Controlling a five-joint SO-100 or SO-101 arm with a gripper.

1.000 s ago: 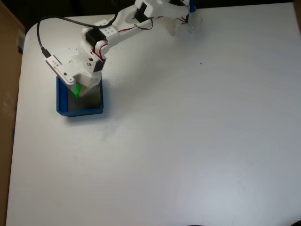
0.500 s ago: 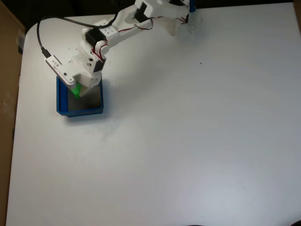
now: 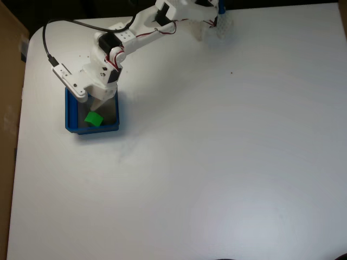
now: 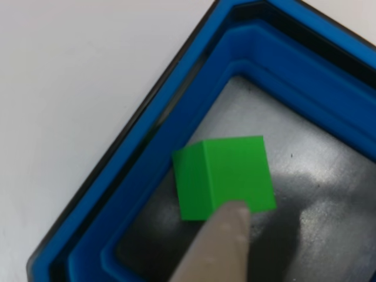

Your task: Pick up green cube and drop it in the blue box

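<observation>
Resting in the tray

Lying on the grey floor of the blue box (image 3: 69,115), the green cube (image 3: 94,119) sits free just below the gripper (image 3: 97,105), whose jaws are parted; one fingertip (image 4: 220,241) overlaps it in the other view.

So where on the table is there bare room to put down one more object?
The wide white table right of and below the blue box is bare. It is crowded at the upper left: the arm reaches over the box, and the green cube lies inside, under the gripper.
</observation>
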